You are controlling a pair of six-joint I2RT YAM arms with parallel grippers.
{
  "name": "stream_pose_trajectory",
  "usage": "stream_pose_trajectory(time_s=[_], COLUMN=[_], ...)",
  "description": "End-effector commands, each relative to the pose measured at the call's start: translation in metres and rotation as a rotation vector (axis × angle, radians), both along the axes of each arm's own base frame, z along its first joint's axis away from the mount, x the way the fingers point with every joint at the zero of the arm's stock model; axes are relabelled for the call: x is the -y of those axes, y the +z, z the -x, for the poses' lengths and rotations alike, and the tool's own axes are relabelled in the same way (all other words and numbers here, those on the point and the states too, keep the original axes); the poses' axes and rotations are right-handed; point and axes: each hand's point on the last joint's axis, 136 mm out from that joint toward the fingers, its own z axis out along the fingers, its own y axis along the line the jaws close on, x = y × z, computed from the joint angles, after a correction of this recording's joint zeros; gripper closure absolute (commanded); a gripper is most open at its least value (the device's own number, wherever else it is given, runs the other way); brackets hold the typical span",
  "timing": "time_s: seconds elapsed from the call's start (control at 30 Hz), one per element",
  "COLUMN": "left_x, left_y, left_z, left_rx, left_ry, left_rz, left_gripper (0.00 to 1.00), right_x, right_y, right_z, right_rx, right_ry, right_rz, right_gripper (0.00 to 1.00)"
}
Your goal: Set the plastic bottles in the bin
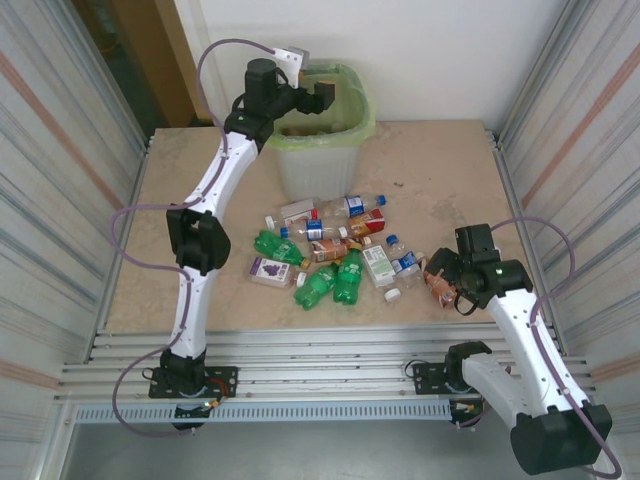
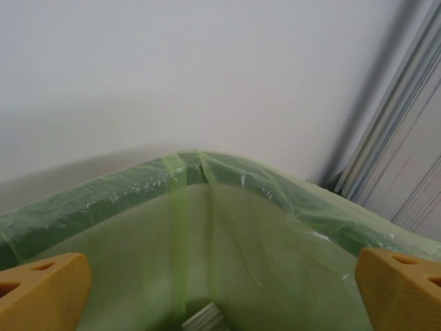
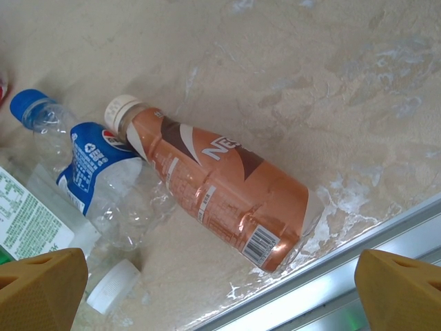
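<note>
Now our right hand (image 3: 220,289) hangs over a brown bottle (image 3: 220,200) that lies on its side near the front edge of the table (image 3: 331,83). Its two orange fingers (image 3: 41,286) are spread wide with nothing between them. To do this well, we think we should turn the hand so the fingers come down on the two long sides of the bottle, at its fat middle, and then squeeze softly. The bottle looks thin, shiny and a bit dented, so it may squash or slip. Its top end is just beside a clear bottle (image 3: 103,179) with a blue label, and another bottle's white cap (image 3: 110,286) lies near that, so we should lift straight up and not drag them. Our left hand (image 2: 220,289) is over the bin (image 2: 124,183), spread too, holding nothing. The bin is tall and square, with a crinkly light green bag (image 2: 275,262) folded over its rim. It stands at the back of the table, and the other bottles (image 1: 330,255) lie in a heap between it and us.
</note>
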Motion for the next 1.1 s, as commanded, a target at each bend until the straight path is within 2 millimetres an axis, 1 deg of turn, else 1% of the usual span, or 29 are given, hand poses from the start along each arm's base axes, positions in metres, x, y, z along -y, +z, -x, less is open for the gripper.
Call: stream_pose_trajectory(time_s=[0.0,0.2,0.37,0.5,0.6,0.63,0.7,0.9,0.97,1.0,1.03,1.07], left_x=[0.003,0.001,-0.004,-0.010,-0.020,-0.025,-0.033,-0.059,-0.070,-0.076,-0.082,-0.089], left_y=[0.021,0.054,0.085,0.095,0.094,0.097,0.093,0.068,0.059,0.057,0.049,0.046], left_z=[0.002,0.014,0.033,0.050,0.064,0.073,0.085,0.128,0.144,0.151,0.157,0.165], left_rx=[0.046,0.087,0.113,0.082,0.035,0.026,-0.004,-0.076,-0.083,-0.079,-0.088,-0.082], left_ry=[-0.014,-0.028,-0.043,-0.040,-0.012,-0.002,0.018,0.075,0.102,0.119,0.141,0.160], left_rz=[0.028,0.078,0.098,0.095,0.076,0.072,0.063,0.035,0.029,0.032,0.032,0.038], left_gripper=[0.01,0.01,0.01,0.01,0.01,0.01,0.01,0.01,0.01,0.01,0.01,0.01], right_x=[-0.001,-0.007,-0.011,-0.013,-0.007,-0.004,0.001,0.008,0.009,0.009,0.008,0.007], right_y=[-0.003,0.000,0.005,0.004,0.000,-0.002,-0.006,-0.021,-0.026,-0.027,-0.028,-0.031], right_z=[0.005,0.005,0.005,0.010,0.017,0.020,0.023,0.032,0.032,0.031,0.029,0.028], right_rx=[-0.022,-0.034,-0.049,-0.079,-0.122,-0.138,-0.165,-0.266,-0.301,-0.308,-0.311,-0.317], right_ry=[0.027,0.049,0.069,0.081,0.048,0.036,0.014,-0.031,-0.037,-0.037,-0.035,-0.033], right_rz=[-0.002,-0.026,-0.038,-0.042,-0.019,-0.005,0.015,0.053,0.063,0.063,0.063,0.060], right_gripper=[0.02,0.02,0.02,0.02,0.02,0.02,0.02,0.02,0.02,0.02,0.02,0.02])
